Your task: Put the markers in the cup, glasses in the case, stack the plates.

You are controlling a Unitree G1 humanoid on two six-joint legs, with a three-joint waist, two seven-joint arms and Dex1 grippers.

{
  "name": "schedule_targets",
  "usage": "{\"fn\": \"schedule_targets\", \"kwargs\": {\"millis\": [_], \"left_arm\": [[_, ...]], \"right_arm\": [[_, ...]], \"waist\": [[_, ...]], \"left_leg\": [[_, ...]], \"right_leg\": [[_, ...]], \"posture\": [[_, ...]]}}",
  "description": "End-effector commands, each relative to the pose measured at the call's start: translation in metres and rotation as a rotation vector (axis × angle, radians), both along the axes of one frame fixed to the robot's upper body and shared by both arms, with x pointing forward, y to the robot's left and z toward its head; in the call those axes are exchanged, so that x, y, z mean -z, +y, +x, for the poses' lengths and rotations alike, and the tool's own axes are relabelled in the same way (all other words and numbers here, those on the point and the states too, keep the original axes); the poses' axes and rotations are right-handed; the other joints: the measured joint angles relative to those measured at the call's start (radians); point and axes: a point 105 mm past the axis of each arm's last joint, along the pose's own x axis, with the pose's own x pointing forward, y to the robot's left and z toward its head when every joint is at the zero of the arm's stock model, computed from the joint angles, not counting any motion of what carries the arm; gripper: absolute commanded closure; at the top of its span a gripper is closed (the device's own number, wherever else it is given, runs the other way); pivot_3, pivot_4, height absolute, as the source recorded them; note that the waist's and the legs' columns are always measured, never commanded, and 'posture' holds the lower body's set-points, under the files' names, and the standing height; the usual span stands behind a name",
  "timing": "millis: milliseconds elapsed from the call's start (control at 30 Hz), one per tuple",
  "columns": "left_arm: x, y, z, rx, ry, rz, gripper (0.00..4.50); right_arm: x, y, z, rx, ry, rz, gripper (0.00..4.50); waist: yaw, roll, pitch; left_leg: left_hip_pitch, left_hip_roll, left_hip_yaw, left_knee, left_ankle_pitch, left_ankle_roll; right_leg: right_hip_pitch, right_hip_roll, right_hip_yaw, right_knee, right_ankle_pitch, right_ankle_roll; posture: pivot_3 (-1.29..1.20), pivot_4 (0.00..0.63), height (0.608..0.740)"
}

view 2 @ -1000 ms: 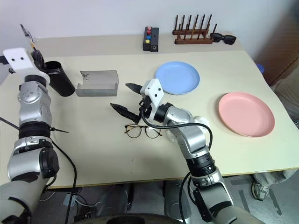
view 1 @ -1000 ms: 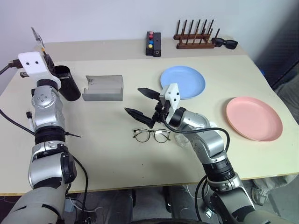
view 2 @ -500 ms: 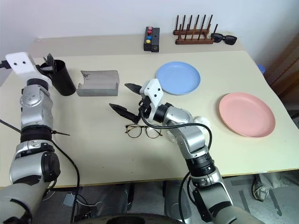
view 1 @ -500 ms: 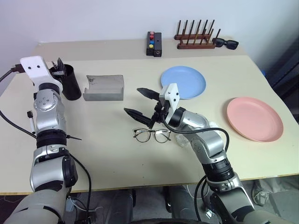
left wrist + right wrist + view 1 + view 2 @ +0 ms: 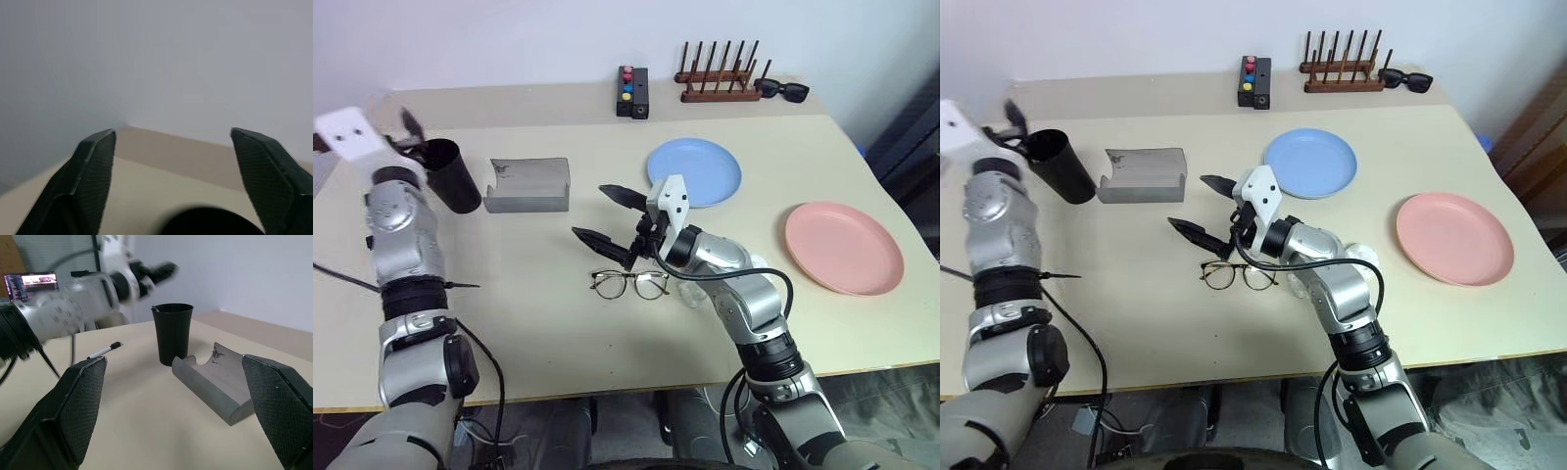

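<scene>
Glasses beneath open right hand

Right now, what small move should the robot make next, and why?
Probably move the left gripper away from the cup, toward the marker still on the table. The right gripper's fingers are open and it waits well above the glasses, the case lies open, and the left gripper, open by the cup, holds nothing.

Both arms are silver-grey metal segments joined by black ribbed collars, with black cables looping along them. A white angular housing caps each wrist. The right gripper and left gripper each carry two black, finely textured, pointed fingers.
</scene>
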Motion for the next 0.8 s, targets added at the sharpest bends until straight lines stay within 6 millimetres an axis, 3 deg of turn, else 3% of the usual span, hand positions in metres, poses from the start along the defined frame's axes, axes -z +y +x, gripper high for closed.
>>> {"fn": "schedule_targets", "kwargs": {"millis": [33,167,467,600,800], "left_arm": [[-0.004,0.042,-0.038,-0.217,0.07,-0.046,0.05],[0.037,0.062,-0.054,-0.243,0.308,-0.211,0.05],[0.108,0.051,-0.062,-0.13,0.708,-0.471,0.05],[0.124,0.04,-0.058,-0.088,0.809,-0.502,0.05],[0.133,0.038,-0.055,-0.072,0.796,-0.585,0.05]], "right_arm": [[-0.013,0.003,-0.006,-0.027,-0.044,0.039,0.0],[-0.012,0.006,-0.007,-0.044,-0.04,0.04,0.0],[-0.012,0.011,-0.007,-0.071,-0.037,0.042,0.0],[-0.011,0.011,-0.006,-0.067,-0.038,0.043,0.0],[-0.011,0.009,-0.006,-0.053,-0.041,0.041,0.0]], "waist": [[0.0,0.0,0.0],[0.01,-0.001,-0.001],[0.008,-0.006,-0.002],[0.008,-0.006,-0.002],[0.009,-0.006,-0.002]], "left_leg": [[0.0,0.0,0.0,0.0,0.0,0.0],[0.0,0.0,-0.001,0.001,0.001,-0.001],[0.0,0.0,-0.002,0.001,0.001,-0.002],[0.0,0.0,-0.002,0.0,0.001,-0.002],[0.0,0.0,-0.002,0.0,0.002,-0.003]], "right_leg": [[-0.001,0.0,0.0,0.001,0.0,0.0],[0.0,0.0,0.0,0.003,0.0,0.0],[0.0,0.001,-0.001,0.003,0.0,0.0],[0.0,0.001,-0.001,0.003,0.0,0.0],[0.0,0.001,-0.001,0.002,0.0,0.0]], "posture": [[0.0,0.15,0.74],[0.0,0.15,0.74],[0.0,0.15,0.74],[0.0,0.15,0.74],[0.0,0.15,0.74]]}}
